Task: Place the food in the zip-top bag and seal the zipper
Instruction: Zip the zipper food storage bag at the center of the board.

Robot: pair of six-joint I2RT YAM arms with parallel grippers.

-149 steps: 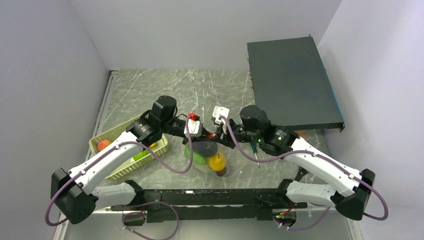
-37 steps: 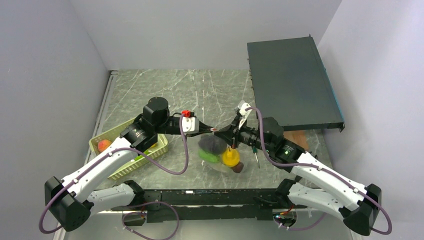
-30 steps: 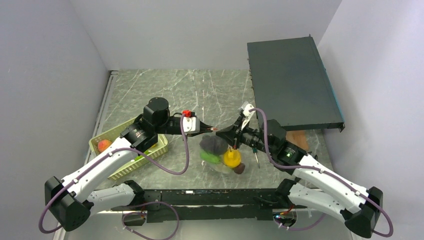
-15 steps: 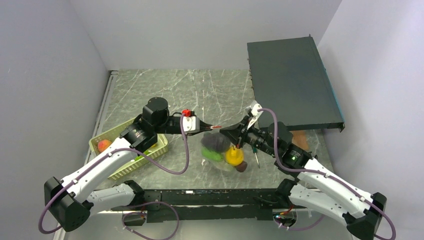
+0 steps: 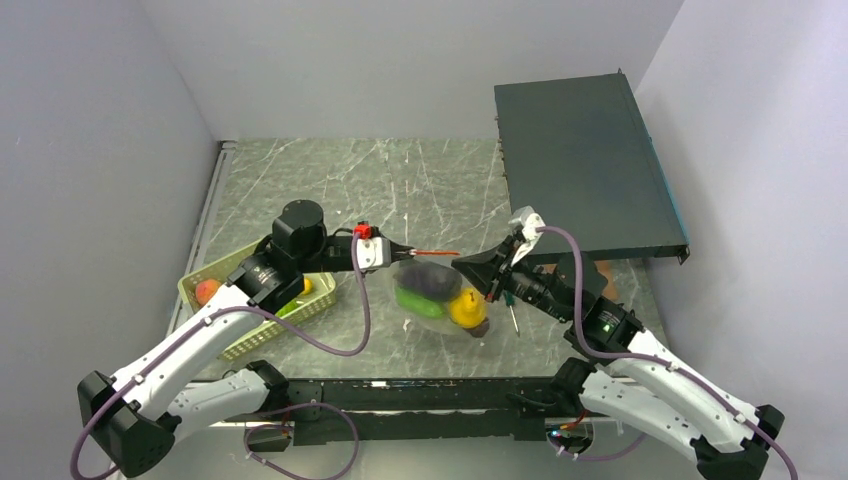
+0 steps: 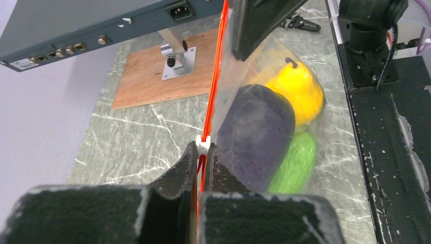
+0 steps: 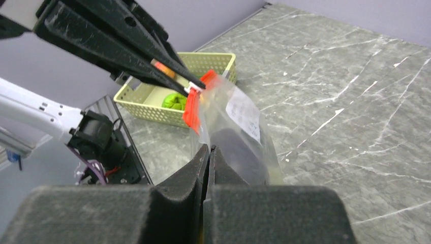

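The clear zip-top bag [image 5: 440,300] hangs between both grippers above the table. Inside it are food pieces: a dark purple one [image 6: 256,132], a yellow one [image 6: 300,91] and a green one [image 6: 297,160]. The red-orange zipper [image 5: 432,252] runs taut from left to right. My left gripper [image 6: 203,148] is shut on the zipper's left end, with the white slider [image 6: 203,144] right at its fingertips. On the opposite end, my right gripper [image 7: 208,148] is shut on the bag's top edge; the left fingers [image 7: 152,66] show beyond it.
A light green slatted basket [image 5: 235,340] at the left holds an orange fruit [image 5: 207,290] and green pieces. A green-handled screwdriver [image 5: 512,318] lies right of the bag. A dark flat box [image 5: 585,170] fills the back right, with a wooden board [image 6: 152,81] under it.
The two grippers have drawn apart, left one leftward and right one rightward. The zipper strip between them has stretched out longer and the bag has spread wider.
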